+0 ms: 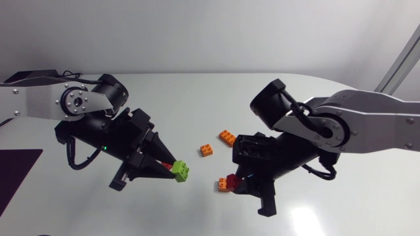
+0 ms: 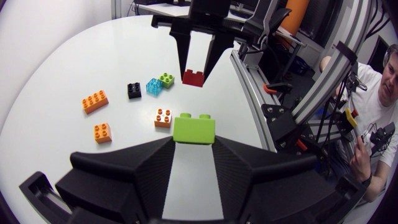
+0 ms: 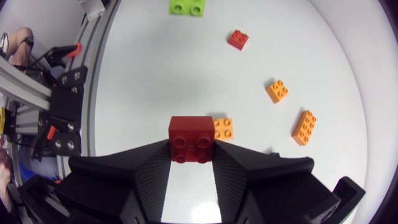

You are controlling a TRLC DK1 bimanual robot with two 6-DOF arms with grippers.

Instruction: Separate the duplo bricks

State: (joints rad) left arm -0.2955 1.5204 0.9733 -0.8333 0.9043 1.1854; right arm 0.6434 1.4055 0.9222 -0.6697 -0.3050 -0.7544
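Left wrist view: the left gripper (image 2: 194, 142) is closed on a green brick (image 2: 194, 129), pinched at its fingertips over the tabletop (image 2: 62, 56). Farther out, the right gripper (image 2: 194, 62) clamps a red brick (image 2: 193, 77), well apart from the green one. Both holds look shallow to me; a slip could drop either brick among the loose ones, such as the orange brick (image 2: 163, 117) just beyond the green

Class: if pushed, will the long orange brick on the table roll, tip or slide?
The long orange brick probably slides, not rolls: it is boxy and lies flat, studs up. Low and wide, it seems unlikely to tip. On the smooth white table an off-centre push may spin it.
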